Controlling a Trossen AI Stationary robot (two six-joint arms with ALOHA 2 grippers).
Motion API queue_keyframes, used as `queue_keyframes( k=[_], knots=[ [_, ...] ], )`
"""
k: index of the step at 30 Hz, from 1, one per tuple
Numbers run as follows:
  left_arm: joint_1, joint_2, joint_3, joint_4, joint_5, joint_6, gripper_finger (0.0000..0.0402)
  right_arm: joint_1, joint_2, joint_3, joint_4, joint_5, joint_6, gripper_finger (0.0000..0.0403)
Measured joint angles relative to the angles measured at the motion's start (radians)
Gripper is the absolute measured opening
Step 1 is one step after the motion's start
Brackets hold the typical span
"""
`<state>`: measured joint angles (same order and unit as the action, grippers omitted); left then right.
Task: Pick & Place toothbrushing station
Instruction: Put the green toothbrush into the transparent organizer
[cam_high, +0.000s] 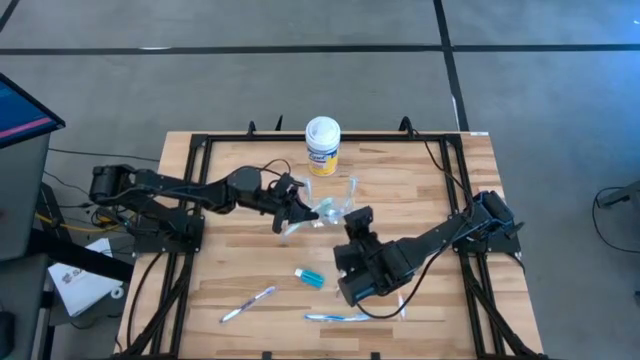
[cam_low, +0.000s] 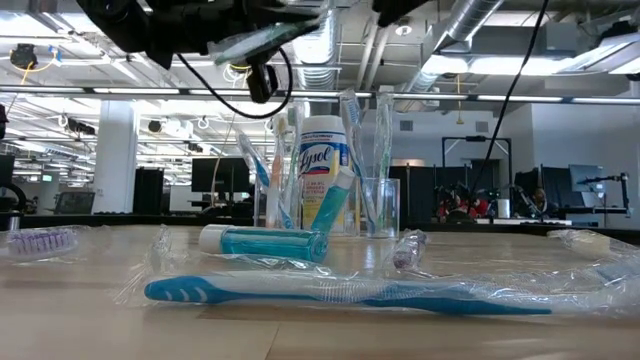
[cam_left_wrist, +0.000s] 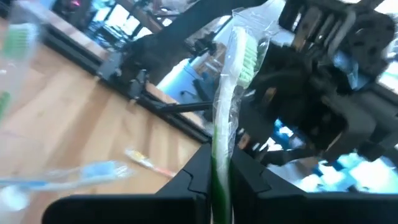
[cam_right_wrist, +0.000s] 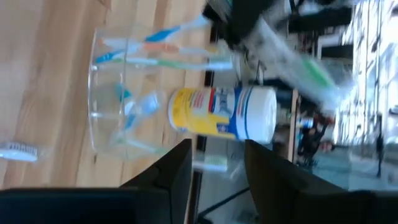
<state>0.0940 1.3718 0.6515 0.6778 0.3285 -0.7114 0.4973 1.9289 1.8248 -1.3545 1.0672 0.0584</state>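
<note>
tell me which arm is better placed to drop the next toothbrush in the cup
Left. Its claw is shut on a wrapped green toothbrush and sits beside the clear cup. The right claw is open and empty, just facing the cup.

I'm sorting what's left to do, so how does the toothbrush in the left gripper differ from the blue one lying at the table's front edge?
The green toothbrush is pinched in the left gripper, lifted beside the clear cup. The blue toothbrush lies flat on the table, untouched. Bristles differ: green versus blue. Both are in clear plastic wrapping.
</note>
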Motion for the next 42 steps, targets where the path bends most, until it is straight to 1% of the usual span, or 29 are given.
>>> queue_keyframes(
  k=[4,9,14,23,24,27,34,37,40,42],
  knots=[
    [-0.010,-0.034,-0.046,0.004,-0.100,0.068,0.0017,0.000,0.000,0.000,-0.117,0.000,0.175,0.0121],
    [-0.058,-0.110,-0.115,0.037,-0.287,0.215,0.0017,0.000,0.000,0.000,-0.220,0.000,0.360,0.0117],
    [-0.128,-0.178,-0.180,0.114,-0.511,0.370,0.0017,-0.002,0.002,-0.019,-0.217,0.012,0.411,0.0118],
    [-0.225,-0.180,-0.295,0.376,-0.777,0.535,0.0017,-0.030,0.001,-0.061,-0.217,0.012,0.527,0.0116],
    [-0.230,-0.180,-0.305,0.411,-0.793,0.551,0.0017,-0.030,0.001,-0.067,-0.217,0.012,0.537,0.0116],
    [-0.238,-0.171,-0.325,0.494,-0.797,0.583,0.0017,-0.030,0.001,-0.087,-0.213,0.011,0.572,0.0116],
    [-0.240,-0.132,-0.332,0.541,-0.858,0.627,0.0017,-0.035,0.001,-0.093,-0.208,0.011,0.673,0.0116],
    [-0.240,-0.077,-0.332,0.601,-0.898,0.644,0.0017,-0.035,0.001,-0.093,-0.207,0.011,0.710,0.0116],
    [-0.247,0.011,-0.332,0.714,-0.931,0.682,0.0017,-0.034,0.001,-0.093,-0.207,0.010,0.729,0.0116],
    [-0.253,0.080,-0.332,0.807,-0.933,0.705,0.0017,-0.034,0.001,-0.093,-0.207,0.008,0.731,0.0116]
  ],
)
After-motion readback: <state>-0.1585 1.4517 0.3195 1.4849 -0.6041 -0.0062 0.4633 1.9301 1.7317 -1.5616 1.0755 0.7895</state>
